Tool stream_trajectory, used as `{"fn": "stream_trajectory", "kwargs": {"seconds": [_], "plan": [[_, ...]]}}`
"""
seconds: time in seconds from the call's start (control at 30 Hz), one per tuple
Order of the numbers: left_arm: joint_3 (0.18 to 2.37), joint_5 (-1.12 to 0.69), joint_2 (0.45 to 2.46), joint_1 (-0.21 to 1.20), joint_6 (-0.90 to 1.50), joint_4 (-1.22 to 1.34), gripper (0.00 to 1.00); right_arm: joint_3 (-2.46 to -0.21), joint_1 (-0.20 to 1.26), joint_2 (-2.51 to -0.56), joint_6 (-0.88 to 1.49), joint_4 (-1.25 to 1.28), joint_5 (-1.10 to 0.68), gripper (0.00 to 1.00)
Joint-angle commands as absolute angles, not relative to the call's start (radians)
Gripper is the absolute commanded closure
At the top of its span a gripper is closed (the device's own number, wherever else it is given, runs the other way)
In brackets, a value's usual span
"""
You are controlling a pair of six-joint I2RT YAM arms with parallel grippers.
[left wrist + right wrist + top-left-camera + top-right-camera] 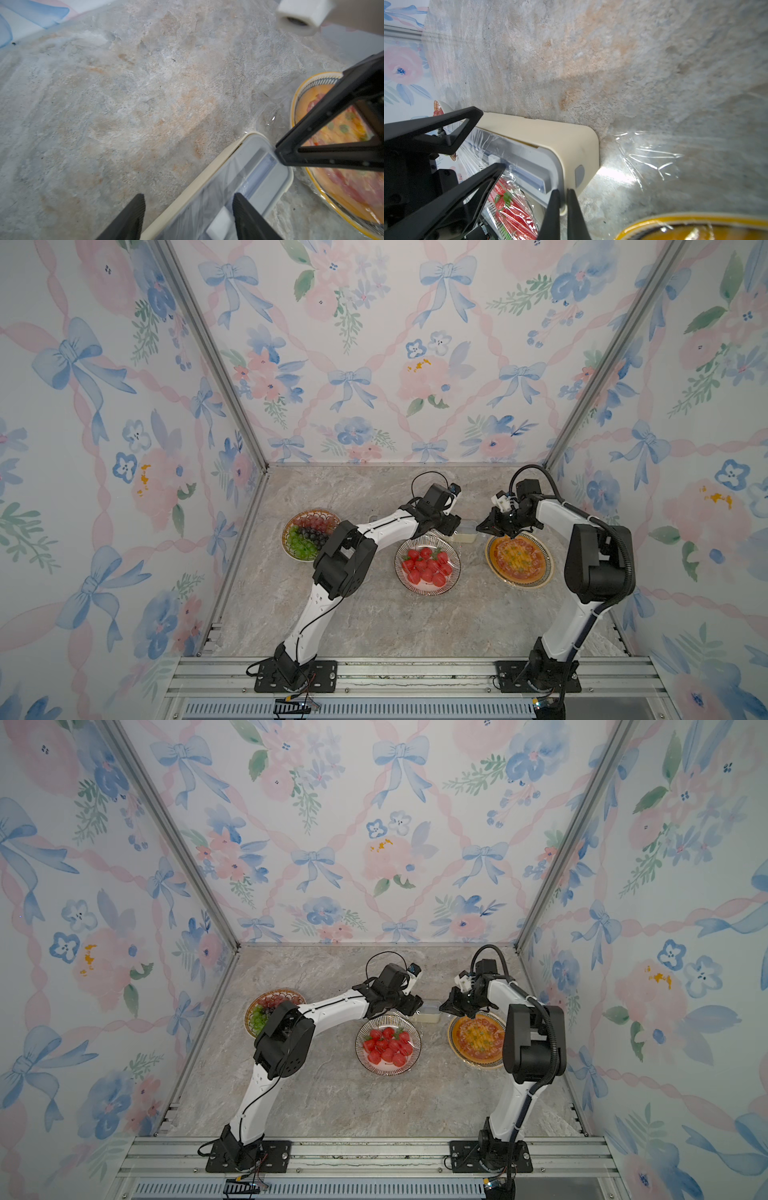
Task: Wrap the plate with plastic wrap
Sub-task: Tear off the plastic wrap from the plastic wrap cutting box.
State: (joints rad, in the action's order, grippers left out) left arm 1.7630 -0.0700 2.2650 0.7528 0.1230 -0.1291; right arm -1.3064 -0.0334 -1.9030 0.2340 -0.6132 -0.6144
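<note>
The plastic wrap's long cream box (467, 531) (550, 135) lies behind the plate of strawberries (428, 592) (388, 1072). Crinkly clear film (479, 139) runs from the box top down over the strawberries (512, 212). My left gripper (189, 195) (455, 526) is open and straddles the box, one finger beside its cream side and the other over the translucent lid. My right gripper (564, 190) (480, 527) is shut, its tips at the box's end corner. I cannot tell whether film is pinched between them.
A yellow-rimmed plate of pizza (519, 583) (293, 99), under glossy film, sits to the right, below the right gripper. Loose film (650, 160) lies on the marble table between it and the box. A plate of grapes (286, 537) stands at the left, partly behind the left arm.
</note>
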Motion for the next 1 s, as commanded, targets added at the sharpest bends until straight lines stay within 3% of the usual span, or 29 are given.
{"fn": "stream_trajectory", "kwargs": {"seconds": [0.0, 0.97], "plan": [[1.739, 0.014, 2.226, 0.711, 0.097, -0.16, 0.31, -1.242, -0.011, -2.005, 0.234, -0.753, -0.405, 0.93], [1.625, 0.048, 2.137, 0.656, 0.085, -0.16, 0.31, -1.256, -0.006, -2.007, 0.238, -0.771, -0.376, 0.94]]}}
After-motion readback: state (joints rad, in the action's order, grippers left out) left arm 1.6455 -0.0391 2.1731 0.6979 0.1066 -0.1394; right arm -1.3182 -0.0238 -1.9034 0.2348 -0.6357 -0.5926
